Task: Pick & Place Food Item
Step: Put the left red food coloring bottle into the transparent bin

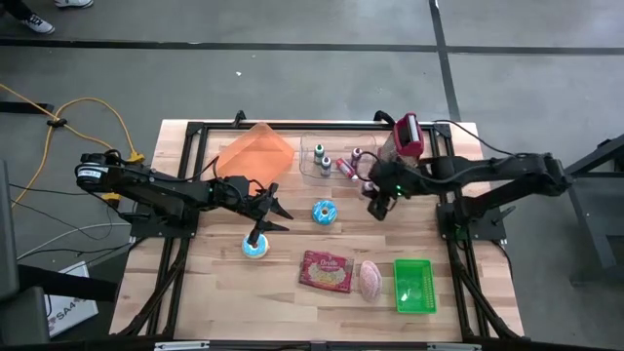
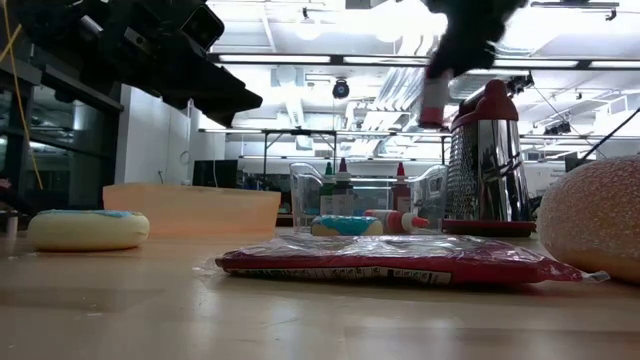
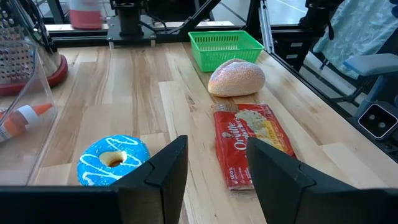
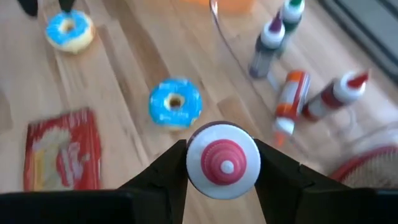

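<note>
My right gripper [image 1: 378, 203] hangs above the table between the clear bin [image 1: 336, 161] and a blue-iced donut [image 1: 324, 212], shut on a small squeeze bottle [image 4: 222, 163] with a white body and a red ribbed cap. My left gripper [image 3: 217, 177] stands open over the table's left half, nothing between its fingers. It faces the blue donut [image 3: 114, 160] and a red snack packet [image 3: 249, 140]. A second iced donut [image 1: 255, 247] lies flat near the left gripper. A sugared bun [image 3: 236, 78] rests beside a green basket [image 3: 225, 43]. My right gripper pinches the bottle between its two fingers [image 4: 165, 177], one on each side of the white body [image 4: 194, 167] just below the cap. The fingers slant down from the table's right side. The bottle [image 2: 433, 103] hangs below them, clear of the table, cap end toward the wrist.
The clear bin holds several more squeeze bottles [image 4: 267, 46]. A metal grater with a red base [image 2: 487, 165] stands at the far right, and an orange tray [image 1: 255, 151] lies at the far left. Bare wood lies between the donuts and in front of the packet.
</note>
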Robot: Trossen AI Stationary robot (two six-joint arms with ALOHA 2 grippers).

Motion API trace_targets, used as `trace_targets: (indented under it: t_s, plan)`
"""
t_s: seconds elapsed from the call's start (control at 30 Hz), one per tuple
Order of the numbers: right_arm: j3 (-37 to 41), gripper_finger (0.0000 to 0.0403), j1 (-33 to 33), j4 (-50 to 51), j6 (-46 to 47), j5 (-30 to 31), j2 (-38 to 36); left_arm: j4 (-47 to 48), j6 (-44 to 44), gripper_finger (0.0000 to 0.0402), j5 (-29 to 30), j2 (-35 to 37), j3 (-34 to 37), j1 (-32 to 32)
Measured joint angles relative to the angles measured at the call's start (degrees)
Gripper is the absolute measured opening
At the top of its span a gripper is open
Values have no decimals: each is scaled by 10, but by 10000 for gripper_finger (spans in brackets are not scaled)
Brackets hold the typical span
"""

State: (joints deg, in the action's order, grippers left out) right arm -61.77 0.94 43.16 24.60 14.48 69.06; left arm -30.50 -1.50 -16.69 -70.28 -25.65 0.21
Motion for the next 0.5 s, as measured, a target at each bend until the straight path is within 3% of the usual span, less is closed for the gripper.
trace_targets:
  t_s: [0.2,0.5]
  plan:
    - [-52,142,-50,-25,-24,1,64,0,0,158,0,0,0,0]
    - [-54,142,-129,-114,-46,-29,143,0,0,158,0,0,0,0]
